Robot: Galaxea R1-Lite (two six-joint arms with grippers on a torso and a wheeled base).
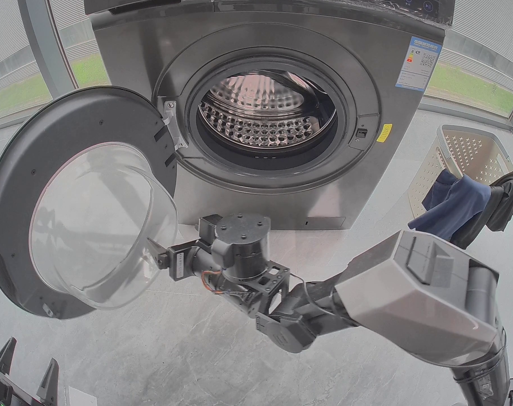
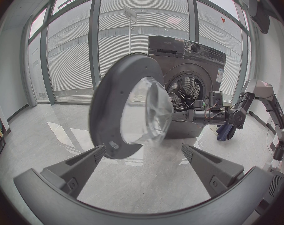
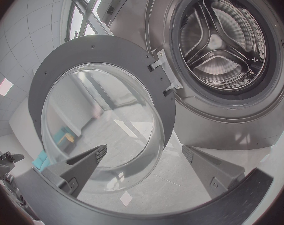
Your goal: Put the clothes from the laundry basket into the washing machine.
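Observation:
The washing machine (image 1: 324, 46) stands with its round door (image 1: 70, 131) swung wide open to the left, and its steel drum (image 1: 265, 114) holds no clothes. At the right, the white laundry basket (image 1: 471, 148) has a blue garment (image 1: 457, 201) and a dark garment (image 1: 507, 198) draped over its rim. My right gripper (image 1: 158, 255) sits low in front of the machine at the edge of the door's glass bowl (image 3: 101, 119). It is open (image 3: 144, 150) and holds nothing. My left gripper (image 2: 143, 149) is open and empty, low at the near left (image 1: 28, 362), facing the door (image 2: 117, 103).
Grey tiled floor (image 1: 183, 345) spreads in front of the machine. Tall windows (image 2: 73, 47) stand behind and beside it. The open door juts out over the floor on the left. The right arm (image 1: 414, 300) crosses from the lower right, passing in front of the basket.

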